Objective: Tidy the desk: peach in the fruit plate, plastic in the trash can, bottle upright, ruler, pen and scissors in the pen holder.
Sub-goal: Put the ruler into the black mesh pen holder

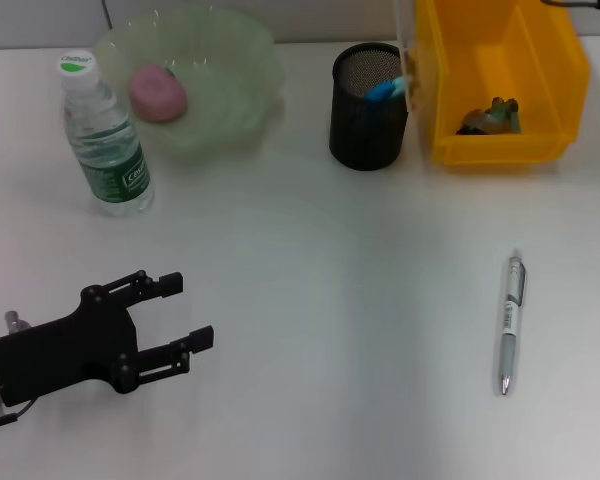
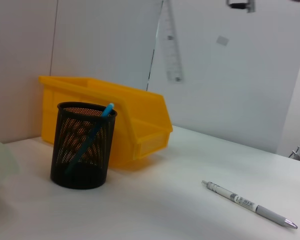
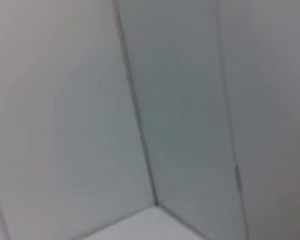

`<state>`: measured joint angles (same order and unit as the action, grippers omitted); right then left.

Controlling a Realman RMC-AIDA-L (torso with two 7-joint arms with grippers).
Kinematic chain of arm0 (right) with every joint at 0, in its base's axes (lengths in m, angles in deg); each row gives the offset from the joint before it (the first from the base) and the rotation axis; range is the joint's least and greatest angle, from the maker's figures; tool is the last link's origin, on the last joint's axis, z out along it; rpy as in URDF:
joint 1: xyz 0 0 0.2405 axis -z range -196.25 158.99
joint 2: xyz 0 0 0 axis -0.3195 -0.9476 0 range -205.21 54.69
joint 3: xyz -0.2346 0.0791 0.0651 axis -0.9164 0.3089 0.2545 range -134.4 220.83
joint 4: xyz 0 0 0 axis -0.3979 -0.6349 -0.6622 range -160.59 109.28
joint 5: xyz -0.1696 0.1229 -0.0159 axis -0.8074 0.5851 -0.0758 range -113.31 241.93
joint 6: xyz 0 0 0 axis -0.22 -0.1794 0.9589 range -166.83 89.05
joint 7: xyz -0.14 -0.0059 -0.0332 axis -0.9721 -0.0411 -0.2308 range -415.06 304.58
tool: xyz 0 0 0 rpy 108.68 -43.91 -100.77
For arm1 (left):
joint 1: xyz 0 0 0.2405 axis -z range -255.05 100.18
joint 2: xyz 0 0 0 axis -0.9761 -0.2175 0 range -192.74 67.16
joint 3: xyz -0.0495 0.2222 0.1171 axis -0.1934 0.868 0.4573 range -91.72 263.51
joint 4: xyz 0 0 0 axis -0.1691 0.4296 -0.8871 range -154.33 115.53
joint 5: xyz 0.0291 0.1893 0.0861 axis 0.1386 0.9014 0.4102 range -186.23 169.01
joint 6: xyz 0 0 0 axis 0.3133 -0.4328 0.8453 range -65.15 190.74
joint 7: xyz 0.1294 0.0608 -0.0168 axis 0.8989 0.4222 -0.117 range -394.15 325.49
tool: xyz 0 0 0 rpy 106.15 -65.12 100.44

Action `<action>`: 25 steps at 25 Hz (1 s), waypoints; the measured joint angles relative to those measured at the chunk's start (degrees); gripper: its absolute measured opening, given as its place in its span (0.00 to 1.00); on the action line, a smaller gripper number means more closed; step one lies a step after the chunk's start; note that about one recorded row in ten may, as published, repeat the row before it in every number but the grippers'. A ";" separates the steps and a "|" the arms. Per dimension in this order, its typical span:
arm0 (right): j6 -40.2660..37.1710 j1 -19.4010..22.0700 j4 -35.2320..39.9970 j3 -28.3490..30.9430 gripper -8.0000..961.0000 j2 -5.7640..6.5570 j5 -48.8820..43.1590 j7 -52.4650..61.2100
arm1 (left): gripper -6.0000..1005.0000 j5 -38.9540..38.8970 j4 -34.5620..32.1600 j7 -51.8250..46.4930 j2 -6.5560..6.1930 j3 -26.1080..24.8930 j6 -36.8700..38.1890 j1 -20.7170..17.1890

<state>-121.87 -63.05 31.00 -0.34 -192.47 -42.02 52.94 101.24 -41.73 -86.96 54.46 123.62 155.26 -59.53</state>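
Left gripper (image 1: 185,312): low over the near left of the white desk (image 1: 330,300), fingers spread apart with nothing between them, pointing toward the middle of the desk.
Right gripper: its wrist camera shows only bare wall, but it is partly closed, most likely on a held item.
Pen (image 1: 510,322): lies flat on the desk at the right, well apart from the left gripper, tip toward the near edge, clip end toward the bin.
Pen handling: probably light, stiff and smooth, so it may roll or skid when pinched; the best hold looks like the mid-barrel, fingers across its length.
Pen holder (image 1: 368,105): black mesh cup, upright, just beside the yellow bin (image 1: 505,80); a blue-handled item (image 1: 388,90) leans inside.
Ruler (image 2: 171,45): seen in the head and left wrist views, hanging above the bin.
Peach (image 1: 158,93): already in the translucent fruit plate (image 1: 235,70).
Water bottle (image 1: 104,135): upright, capped, near the plate.
Bin contents (image 1: 490,116): small dark scrap, likely the plastic.
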 joint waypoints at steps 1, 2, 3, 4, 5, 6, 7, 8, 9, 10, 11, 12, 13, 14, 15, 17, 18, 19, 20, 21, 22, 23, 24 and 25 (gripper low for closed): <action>1.37 -0.09 -0.65 -0.07 0.40 -0.22 0.26 -0.65 | 0.78 -0.01 0.00 0.04 0.01 0.03 0.00 0.01; 3.62 -0.28 -1.55 -0.09 0.40 -0.59 0.52 -1.88 | 0.78 -0.03 0.00 0.15 0.03 0.05 0.00 0.01; 5.34 -0.45 -2.33 -0.10 0.40 -1.01 0.68 -2.95 | 0.78 -0.03 0.00 0.26 0.07 0.11 0.01 0.01; 6.98 -0.55 -2.83 -0.13 0.40 -1.30 1.05 -3.93 | 0.78 -0.01 0.00 0.32 0.12 0.16 0.01 0.03; 8.88 -0.66 -3.76 -0.25 0.40 -1.61 1.89 -5.10 | 0.78 0.01 0.00 0.39 0.20 0.24 0.01 0.09; 10.56 -0.70 -4.58 -0.35 0.40 -1.74 2.94 -5.95 | 0.78 0.04 0.00 0.42 0.25 0.29 0.02 0.14; 12.09 -0.89 -5.91 -0.46 0.40 -1.79 4.30 -6.94 | 0.78 0.06 0.00 0.44 0.33 0.32 0.03 0.21; 13.48 -1.16 -7.26 -0.50 0.40 -1.79 5.66 -7.93 | 0.78 0.08 0.00 0.44 0.38 0.33 0.04 0.27; 14.64 -1.63 -8.70 -0.51 0.40 -1.80 6.65 -8.89 | 0.78 0.08 0.00 0.44 0.40 0.34 0.05 0.34; 15.43 -2.07 -9.62 -0.50 0.40 -1.79 7.08 -9.60 | 0.78 0.11 0.00 0.44 0.42 0.36 0.07 0.40; 16.33 -2.74 -10.82 -0.54 0.40 -1.80 7.31 -10.36 | 0.78 0.16 0.00 0.45 0.44 0.38 0.10 0.50; 17.32 -3.31 -11.80 -0.71 0.40 -1.80 7.33 -11.22 | 0.78 0.16 0.00 0.45 0.44 0.38 0.10 0.50; 18.25 -3.79 -12.65 -1.04 0.40 -1.80 7.34 -12.05 | 0.78 0.23 0.00 0.46 0.47 0.40 0.14 0.66; 19.27 -4.09 -13.41 -1.51 0.40 -1.82 7.37 -13.15 | 0.78 0.26 0.00 0.47 0.50 0.41 0.14 0.72; 20.17 -4.23 -13.83 -2.11 0.40 -1.85 7.64 -14.02 | 0.78 0.28 0.00 0.47 0.51 0.42 0.14 0.74; 22.24 -4.35 -14.62 -3.49 0.40 -1.95 8.33 -15.71 | 0.78 0.28 0.00 0.50 0.52 0.43 0.10 0.71; 23.45 -4.36 -15.15 -4.26 0.40 -2.00 9.04 -16.90 | 0.78 0.28 0.00 0.53 0.52 0.43 0.09 0.67; 24.19 -4.36 -15.48 -4.69 0.40 -2.02 9.50 -17.66 | 0.78 0.29 0.00 0.55 0.52 0.43 0.09 0.63; 24.84 -4.34 -15.96 -5.12 0.40 -2.04 10.38 -19.01 | 0.78 0.29 0.00 0.55 0.52 0.43 0.09 0.63; 25.29 -4.34 -16.53 -5.42 0.40 -2.06 11.26 -20.32 | 0.78 0.29 0.00 0.55 0.52 0.43 0.09 0.63; 25.52 -4.33 -17.12 -5.57 0.40 -2.06 12.29 -21.70 | 0.78 0.29 0.00 0.55 0.52 0.43 0.09 0.63; 25.64 -4.34 -17.64 -5.61 0.40 -2.06 13.22 -23.08 | 0.78 0.29 0.00 0.57 0.52 0.43 0.11 0.57; 25.73 -4.34 -18.01 -5.62 0.40 -2.07 14.06 -24.35 | 0.78 0.29 0.00 0.57 0.52 0.43 0.11 0.57; 25.74 -4.33 -18.17 -5.72 0.40 -2.08 14.80 -25.33 | 0.78 0.29 0.00 0.57 0.52 0.43 0.11 0.57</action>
<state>-96.13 -67.38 12.83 -6.06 -194.54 -27.22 27.62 101.52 -41.72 -86.39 54.98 124.04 155.37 -58.95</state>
